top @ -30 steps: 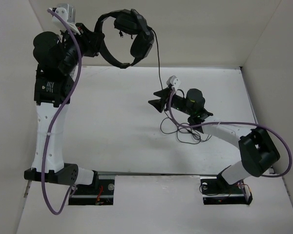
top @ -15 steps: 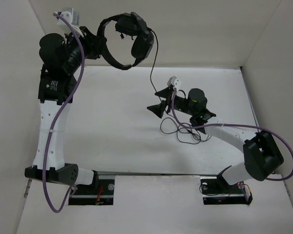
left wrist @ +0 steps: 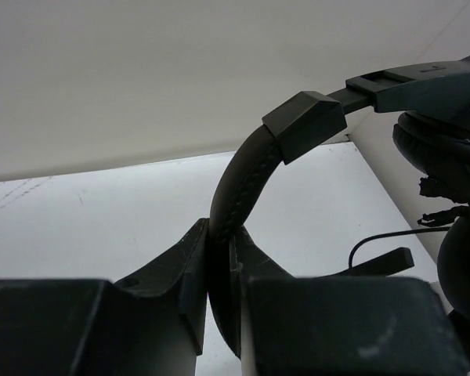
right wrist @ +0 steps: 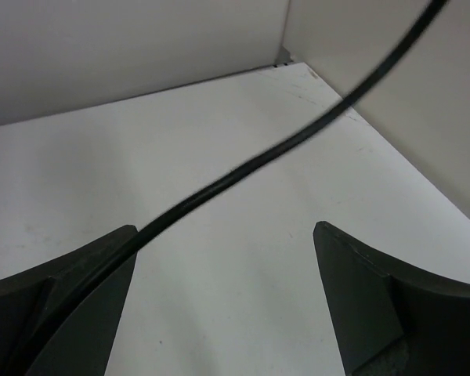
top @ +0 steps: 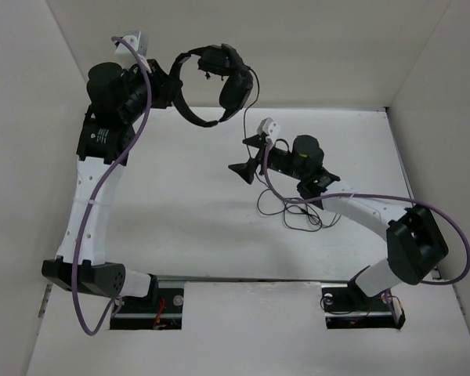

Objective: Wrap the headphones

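My left gripper (left wrist: 219, 262) pinches the headphones (top: 218, 74) by the band, aloft near the back wall. Their cable (right wrist: 243, 168) hangs down through my right gripper (top: 247, 155), whose jaws are spread wide (nothing held). The strand crosses them diagonally, closer to one finger.

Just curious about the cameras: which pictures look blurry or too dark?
Top external: evenly lit, sharp, only soft shadows. Left wrist: its fingers and the headphones show near-black, with little detail. Right wrist: the close cable and its fingers look soft, out of focus.
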Controlling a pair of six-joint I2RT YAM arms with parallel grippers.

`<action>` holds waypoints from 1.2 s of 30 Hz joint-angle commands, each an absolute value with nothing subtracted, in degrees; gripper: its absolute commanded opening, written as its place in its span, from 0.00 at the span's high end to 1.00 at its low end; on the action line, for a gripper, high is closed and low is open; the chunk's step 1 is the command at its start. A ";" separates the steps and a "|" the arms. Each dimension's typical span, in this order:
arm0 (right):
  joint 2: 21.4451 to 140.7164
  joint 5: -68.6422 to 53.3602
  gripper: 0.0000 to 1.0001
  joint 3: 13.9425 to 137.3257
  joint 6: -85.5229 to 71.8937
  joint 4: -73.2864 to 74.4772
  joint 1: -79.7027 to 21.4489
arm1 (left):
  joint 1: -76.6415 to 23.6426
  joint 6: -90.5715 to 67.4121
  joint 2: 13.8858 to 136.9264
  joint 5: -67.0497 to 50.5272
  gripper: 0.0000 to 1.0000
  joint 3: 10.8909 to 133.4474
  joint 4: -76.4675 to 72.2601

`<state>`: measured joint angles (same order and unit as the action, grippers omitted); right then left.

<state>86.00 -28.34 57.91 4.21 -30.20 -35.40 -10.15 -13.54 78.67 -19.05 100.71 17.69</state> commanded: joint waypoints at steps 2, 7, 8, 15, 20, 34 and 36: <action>87.19 -23.37 0.00 58.72 11.43 -28.65 -37.48 | -10.06 -14.24 75.85 -19.51 1.00 102.83 12.22; 86.31 -17.07 0.00 57.30 21.07 -30.23 -37.57 | -10.15 -13.54 75.32 -19.60 1.00 101.43 12.39; 86.48 -15.57 0.00 57.48 22.75 -30.50 -37.57 | -10.24 -13.36 75.15 -19.60 1.00 100.90 12.31; 86.32 -15.34 0.00 59.23 21.14 -25.86 -33.45 | -10.15 -13.27 74.44 -19.69 1.00 100.37 12.30; 85.52 -19.08 0.00 60.39 14.85 -20.56 -32.29 | -9.97 -13.18 74.36 -19.69 1.00 100.11 12.30; 82.62 -18.81 0.03 52.48 14.50 -26.46 -34.14 | -9.27 -12.57 74.62 -18.99 1.00 102.74 12.30; 81.39 -18.81 0.06 50.90 14.50 -26.46 -34.23 | -9.27 -12.39 74.88 -18.63 1.00 102.66 12.13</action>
